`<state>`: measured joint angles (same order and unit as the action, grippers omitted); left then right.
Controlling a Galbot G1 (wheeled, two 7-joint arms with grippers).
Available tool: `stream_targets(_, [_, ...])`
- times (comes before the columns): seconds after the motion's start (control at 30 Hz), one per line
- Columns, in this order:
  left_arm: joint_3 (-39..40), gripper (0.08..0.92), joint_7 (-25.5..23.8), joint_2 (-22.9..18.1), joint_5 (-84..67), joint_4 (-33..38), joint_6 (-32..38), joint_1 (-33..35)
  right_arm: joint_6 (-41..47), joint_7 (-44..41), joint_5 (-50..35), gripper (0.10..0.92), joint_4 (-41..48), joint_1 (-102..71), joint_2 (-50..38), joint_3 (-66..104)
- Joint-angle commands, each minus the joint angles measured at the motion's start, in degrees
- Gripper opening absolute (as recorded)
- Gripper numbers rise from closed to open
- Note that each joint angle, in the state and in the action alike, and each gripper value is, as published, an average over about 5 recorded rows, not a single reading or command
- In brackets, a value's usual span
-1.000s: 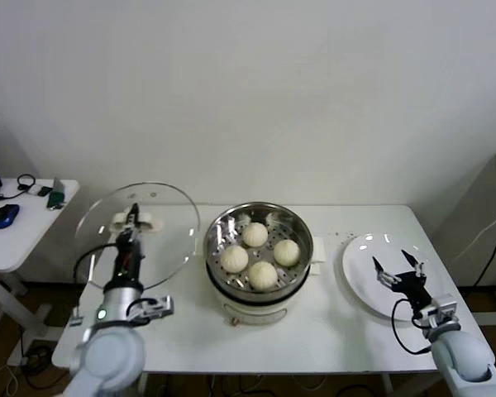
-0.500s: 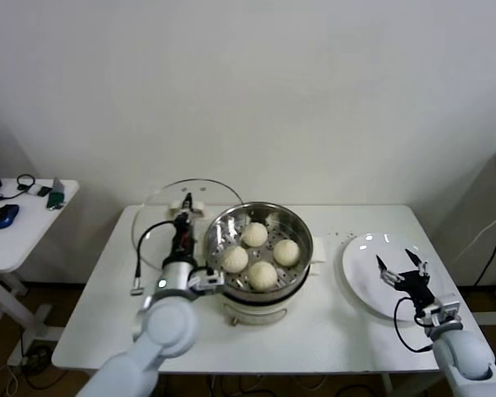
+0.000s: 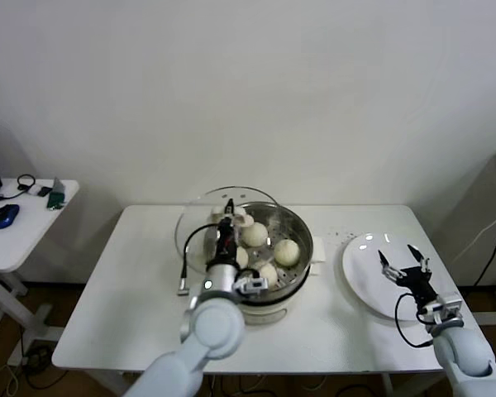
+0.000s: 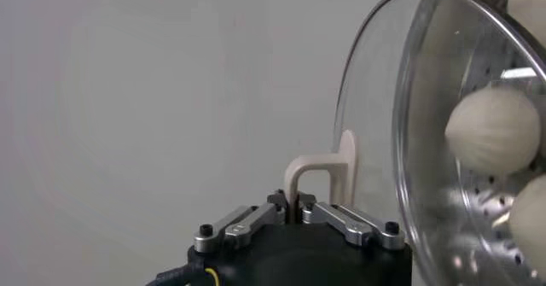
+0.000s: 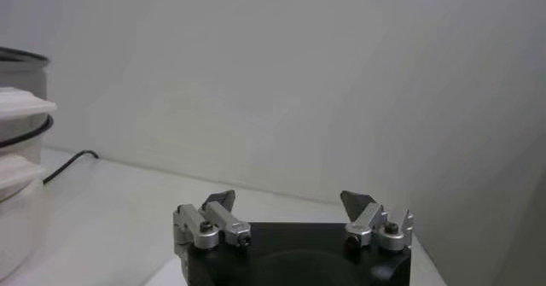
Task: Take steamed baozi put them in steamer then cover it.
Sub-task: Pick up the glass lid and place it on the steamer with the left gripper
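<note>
The steamer (image 3: pixel 301 240) stands mid-table with several cream baozi (image 3: pixel 287 251) on its perforated tray. My left gripper (image 3: pixel 228 218) is shut on the white handle (image 3: pixel 240 220) of the clear glass lid (image 3: pixel 200 217). It holds the lid tilted above the steamer's left half. The left wrist view shows the gripper (image 4: pixel 296 201) pinching the handle (image 4: pixel 321 170), the lid's edge (image 4: pixel 358 83), the steamer's rim (image 4: pixel 405 185) and a baozi (image 4: pixel 493 130). My right gripper (image 3: pixel 403 264) hovers open over the white plate (image 3: pixel 360 269); in its own wrist view the gripper (image 5: pixel 288 201) holds nothing.
The white table (image 3: pixel 124 314) carries the steamer and the plate. A side table at far left holds a blue mouse (image 3: pixel 4 217) and small items. A wall is close behind. The steamer's white base (image 5: pixel 15 185) shows in the right wrist view.
My left gripper has carried the lid rightward from over the table's left side to above the steamer. The right gripper has hardly moved.
</note>
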<state>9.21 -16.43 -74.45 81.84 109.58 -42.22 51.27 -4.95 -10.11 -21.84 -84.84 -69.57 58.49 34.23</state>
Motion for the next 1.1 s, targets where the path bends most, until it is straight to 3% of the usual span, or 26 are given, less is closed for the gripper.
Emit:
stream_targets(0.03, [3.1, 0.146, -0.9, -7.1, 3.9, -3.4, -2.8, -0.6, -0.6, 0.1, 0.1, 0.823, 0.3, 0.3, 0.2, 0.1])
stream_targets(0.43, [3.1, 0.146, -0.8, -10.3, 5.7, -7.6, -2.8, -0.6, -0.9, 0.0, 0.7, 0.823, 0.7, 0.4, 0.6, 0.7])
stream_targets(1.1, [4.0, 0.146, -1.0, -9.8, 6.7, -10.4, -2.8, 0.0, -1.2, -0.2, 1.7, 0.823, 0.9, 0.3, 1.5, 1.1])
